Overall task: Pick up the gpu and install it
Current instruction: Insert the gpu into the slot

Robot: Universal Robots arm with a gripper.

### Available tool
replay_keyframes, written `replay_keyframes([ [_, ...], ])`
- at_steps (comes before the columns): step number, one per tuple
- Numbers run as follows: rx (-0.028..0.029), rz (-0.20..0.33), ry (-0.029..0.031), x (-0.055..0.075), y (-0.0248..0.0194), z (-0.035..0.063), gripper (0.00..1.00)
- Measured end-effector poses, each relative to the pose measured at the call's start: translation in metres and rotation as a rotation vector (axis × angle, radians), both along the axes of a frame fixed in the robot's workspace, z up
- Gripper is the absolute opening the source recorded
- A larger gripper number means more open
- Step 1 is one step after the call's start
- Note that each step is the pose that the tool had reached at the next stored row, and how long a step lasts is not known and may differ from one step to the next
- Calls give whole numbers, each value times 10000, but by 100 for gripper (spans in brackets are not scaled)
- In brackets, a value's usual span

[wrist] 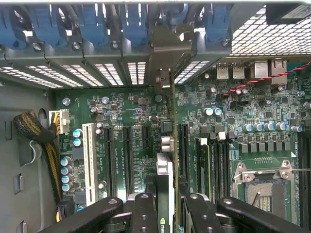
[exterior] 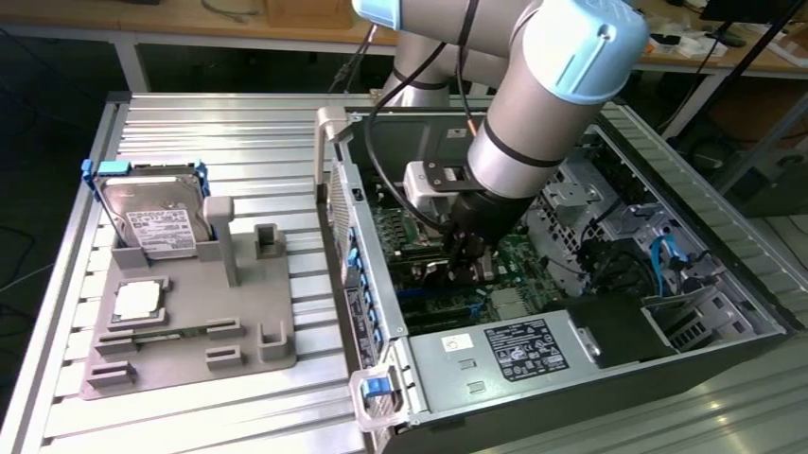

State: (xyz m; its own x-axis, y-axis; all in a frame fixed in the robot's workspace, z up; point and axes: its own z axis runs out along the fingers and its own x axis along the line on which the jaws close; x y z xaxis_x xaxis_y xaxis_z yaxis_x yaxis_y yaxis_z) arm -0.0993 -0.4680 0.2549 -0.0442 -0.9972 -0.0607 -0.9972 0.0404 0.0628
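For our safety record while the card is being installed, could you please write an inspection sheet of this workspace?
Surface: ribbed aluminium table carrying a grey moulded fixture tray and an open grey computer case.
Job's things: thin dark gpu card, edge-on over the green motherboard inside the case.
Clutter: silver hard drive in a blue frame and small square silver chip, both on the tray.
Grippers: black hand inside the case, shut on the gpu.
Cables: braided black-yellow bundle beside the motherboard; twisted red-black wire; blue cables in the case.
Surroundings: wooden workbench behind the table.
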Motion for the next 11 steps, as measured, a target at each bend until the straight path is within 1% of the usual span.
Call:
replay_keyframes([
  [5,4,0,-2,0,0,-10,27],
  [11,-6,0,4,-2,-1,-45,27],
])
